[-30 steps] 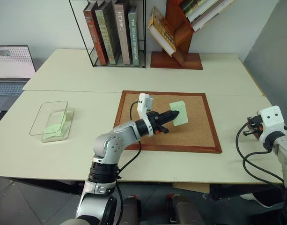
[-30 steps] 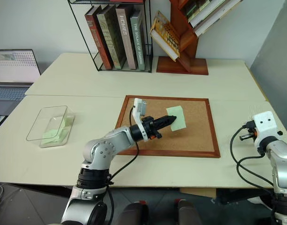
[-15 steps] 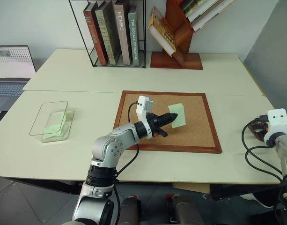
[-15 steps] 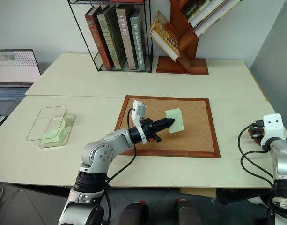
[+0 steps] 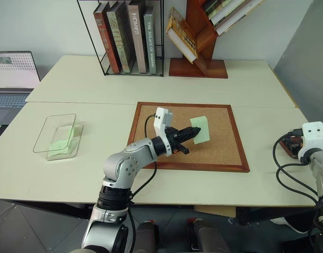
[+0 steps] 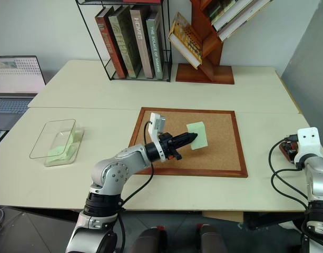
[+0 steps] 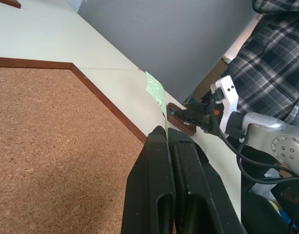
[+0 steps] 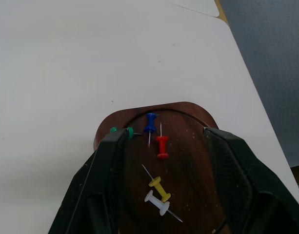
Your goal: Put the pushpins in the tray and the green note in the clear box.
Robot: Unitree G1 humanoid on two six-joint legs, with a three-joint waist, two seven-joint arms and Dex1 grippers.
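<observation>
**Green note pinched over the corkboard, pushpins lying in the tray**

The green note (image 5: 200, 128) was in your left pincer (image 5: 195, 132), whose black fingers (image 7: 161, 185) were pressed together on its edge; the slip stood just above the corkboard (image 5: 224, 153), near the board's middle. Your right pincer (image 8: 163, 141) hung over the tray (image 8: 186, 165) at the table's (image 5: 98, 84) right edge, its two fingers (image 8: 108, 170) spread apart with nothing between them. Five pushpins (image 8: 162, 146) lay loose inside the tray: a green one at the rim, a blue and a red one side by side, and a yellow and a white one touching each other. The clear box (image 5: 57, 137) sat well apart on the left side of the table, with a pale green slip already lying in it.
</observation>
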